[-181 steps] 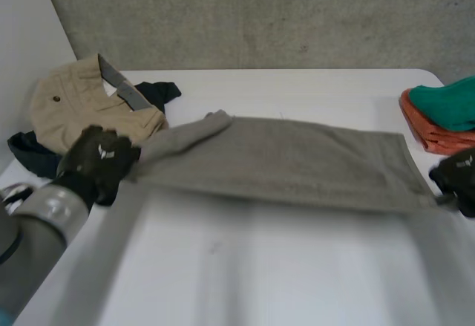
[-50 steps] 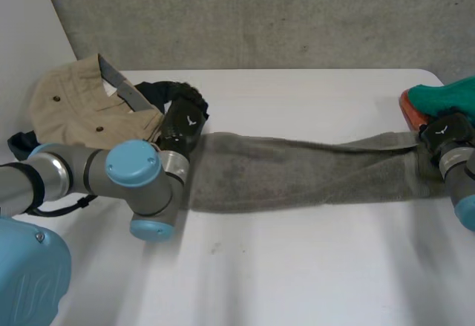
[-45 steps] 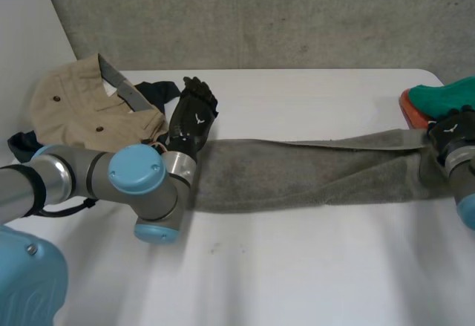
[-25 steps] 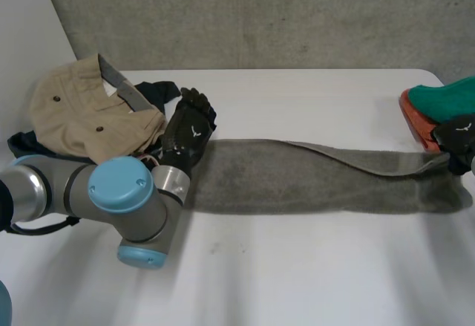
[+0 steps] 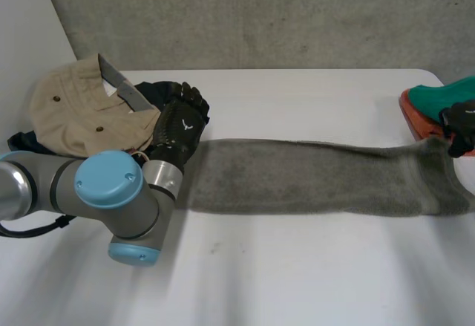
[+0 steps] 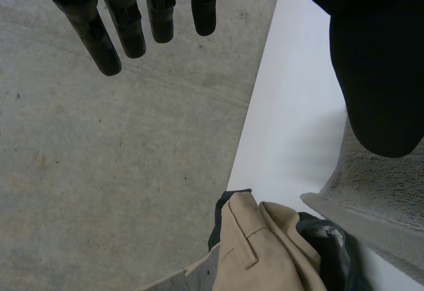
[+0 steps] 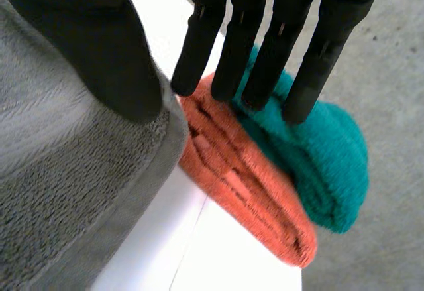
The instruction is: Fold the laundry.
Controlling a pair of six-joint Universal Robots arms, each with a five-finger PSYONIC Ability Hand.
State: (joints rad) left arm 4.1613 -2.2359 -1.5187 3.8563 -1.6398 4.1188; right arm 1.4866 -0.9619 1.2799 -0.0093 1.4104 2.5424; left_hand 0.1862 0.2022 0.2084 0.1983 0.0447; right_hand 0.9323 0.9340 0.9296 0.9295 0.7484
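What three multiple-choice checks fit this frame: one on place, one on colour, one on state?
1. Where does the grey towel lie?
A. Stretched across the table from the left hand to the right hand
B. Bunched in a heap at the near edge
C. Hanging off the table

2. What colour is the folded towel on top of the orange towel?
A. White
B. Teal
C. Yellow

3. How is the right hand?
A. Fingers straight, open
B. Curled round the grey towel
C. Curled round the orange towel

Answers:
1. A, since the head view shows the long strip running between the two hands.
2. B, since the teal towel sits on the orange one.
3. A, since the right wrist view shows straight fingers above the folded towels.
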